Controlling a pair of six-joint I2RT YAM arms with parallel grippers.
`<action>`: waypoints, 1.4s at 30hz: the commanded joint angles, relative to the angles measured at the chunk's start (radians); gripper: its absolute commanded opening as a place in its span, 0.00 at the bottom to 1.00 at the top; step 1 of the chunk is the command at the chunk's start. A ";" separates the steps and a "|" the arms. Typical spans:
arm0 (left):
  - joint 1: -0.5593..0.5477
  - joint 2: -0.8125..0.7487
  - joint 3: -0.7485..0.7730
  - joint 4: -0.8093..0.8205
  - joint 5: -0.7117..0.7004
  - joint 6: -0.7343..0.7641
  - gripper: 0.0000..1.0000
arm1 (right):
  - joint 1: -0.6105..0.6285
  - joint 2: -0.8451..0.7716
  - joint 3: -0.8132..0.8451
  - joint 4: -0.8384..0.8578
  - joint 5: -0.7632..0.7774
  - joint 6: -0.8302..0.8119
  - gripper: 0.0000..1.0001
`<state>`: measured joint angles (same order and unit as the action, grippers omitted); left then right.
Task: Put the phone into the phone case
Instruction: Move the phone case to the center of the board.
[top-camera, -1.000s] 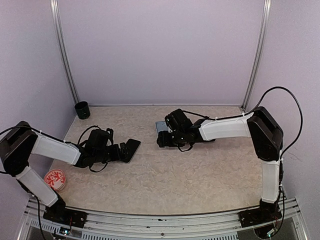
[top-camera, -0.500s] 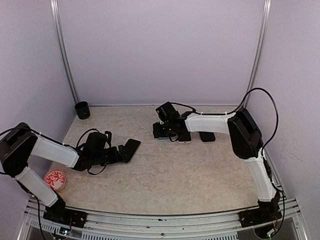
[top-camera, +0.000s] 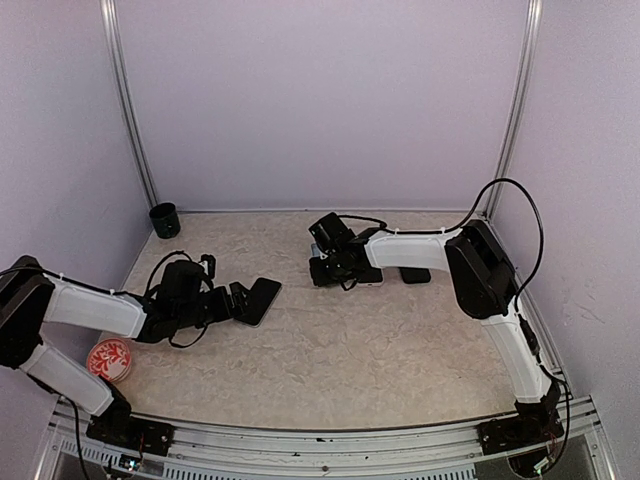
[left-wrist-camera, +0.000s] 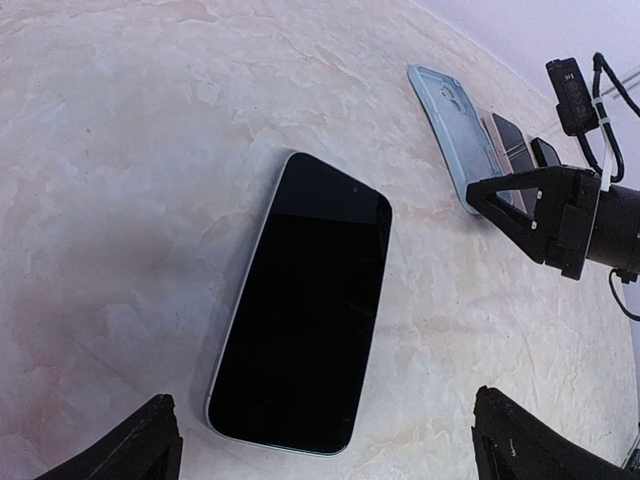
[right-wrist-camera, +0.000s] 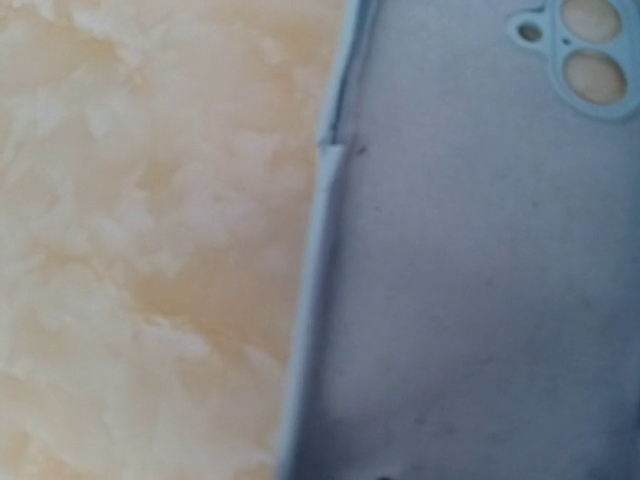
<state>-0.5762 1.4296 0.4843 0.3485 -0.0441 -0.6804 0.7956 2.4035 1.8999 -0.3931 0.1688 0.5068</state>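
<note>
1. Black glass upward, the phone (left-wrist-camera: 305, 300) lies flat on the beige marbled table (top-camera: 350, 350), outside the case.
2. The left gripper (top-camera: 240, 303) sits low at the phone's left end, jaws spread wide. Its fingers (left-wrist-camera: 150, 445) flank that end without touching it.
3. The pale blue phone case (right-wrist-camera: 480, 280) lies right of the phone and farther back, well apart from it, hollow side up with its camera cut-outs showing.
4. The right gripper (top-camera: 328, 270) is down at the case's end nearest the phone. Whether its jaws pinch the rim, I cannot tell.
5. A dark flat device (top-camera: 415, 274) lies beyond the case, farther right of the phone.
6. A black cup (top-camera: 164, 220) stands left of the phone at the back, and a red patterned disc (top-camera: 110, 359) lies left of it at the front.
</note>
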 joint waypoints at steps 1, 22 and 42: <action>0.009 0.002 -0.015 0.009 0.000 -0.011 0.99 | 0.007 0.006 -0.017 -0.003 -0.008 -0.024 0.18; 0.013 0.019 -0.024 0.031 0.018 -0.016 0.99 | 0.077 -0.229 -0.280 0.053 -0.094 -0.104 0.00; 0.019 0.062 -0.007 0.070 0.070 -0.027 0.99 | 0.105 -0.534 -0.766 0.179 -0.402 -0.403 0.00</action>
<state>-0.5632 1.4754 0.4606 0.3954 0.0017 -0.7044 0.8715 1.8938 1.1484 -0.1921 -0.2157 0.1829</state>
